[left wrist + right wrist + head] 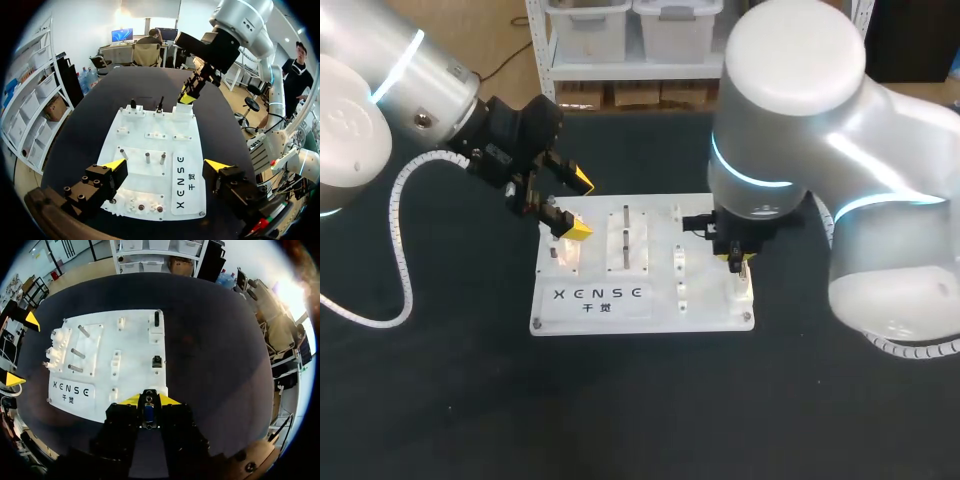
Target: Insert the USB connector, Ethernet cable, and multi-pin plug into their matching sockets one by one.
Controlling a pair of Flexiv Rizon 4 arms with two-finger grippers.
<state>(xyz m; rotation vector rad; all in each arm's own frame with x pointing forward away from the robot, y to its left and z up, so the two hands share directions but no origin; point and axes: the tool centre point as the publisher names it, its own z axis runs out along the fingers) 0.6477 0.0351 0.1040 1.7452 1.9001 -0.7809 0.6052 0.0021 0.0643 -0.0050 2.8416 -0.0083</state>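
Right claw clamped on the USB connector, above the white board's near right corner; left claw apart over its far left. Lower the connector upright, squared, pressing gently.

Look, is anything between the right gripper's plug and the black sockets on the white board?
Nothing visible does. The right gripper holds the small dark plug at the white plastic board's edge; bare board lies between it and the nearest black socket.

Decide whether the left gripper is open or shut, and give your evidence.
Open: the left gripper has its yellow-tipped fingers far apart, facing the white board, and they grip nothing.
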